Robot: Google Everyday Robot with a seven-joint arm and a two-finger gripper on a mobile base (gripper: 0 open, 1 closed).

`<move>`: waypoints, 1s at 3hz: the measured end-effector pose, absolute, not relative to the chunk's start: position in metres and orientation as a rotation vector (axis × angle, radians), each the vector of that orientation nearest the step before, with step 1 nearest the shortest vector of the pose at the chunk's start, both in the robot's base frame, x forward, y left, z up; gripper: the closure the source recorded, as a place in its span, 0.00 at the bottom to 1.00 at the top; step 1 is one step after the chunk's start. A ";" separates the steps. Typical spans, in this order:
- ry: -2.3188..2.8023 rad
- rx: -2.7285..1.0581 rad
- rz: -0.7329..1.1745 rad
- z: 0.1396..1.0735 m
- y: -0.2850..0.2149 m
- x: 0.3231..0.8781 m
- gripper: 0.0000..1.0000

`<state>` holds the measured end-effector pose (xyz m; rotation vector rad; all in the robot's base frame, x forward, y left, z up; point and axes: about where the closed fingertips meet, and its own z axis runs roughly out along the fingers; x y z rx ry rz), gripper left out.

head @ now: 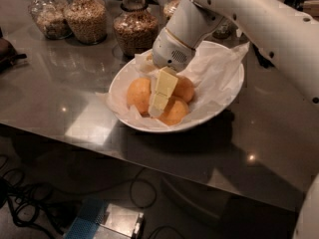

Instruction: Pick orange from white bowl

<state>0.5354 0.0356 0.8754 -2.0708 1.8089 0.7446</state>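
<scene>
The white bowl [219, 106], wide and lined with crumpled white paper, sits on the steel table near its front edge. Three oranges lie in it: one on the left [138, 93], one on the right [185, 87] and one in front [175, 113]. My gripper [160, 94] reaches down from the white arm into the bowl. Its pale yellow tip sits in the middle of the oranges, touching or nearly touching them. It hides part of each orange.
Several glass jars of grains and nuts [85, 18] [134, 29] stand in a row behind the bowl. The white arm [259, 24] crosses the upper right. The table's front edge [149, 156] runs just below the bowl, with cables and a box [107, 220] on the floor.
</scene>
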 end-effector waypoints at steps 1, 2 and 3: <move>1.823 -2.039 0.713 0.881 0.038 0.548 0.07; 1.827 -2.018 0.684 0.887 0.040 0.558 0.09; 1.857 -1.978 0.714 0.877 0.035 0.560 0.10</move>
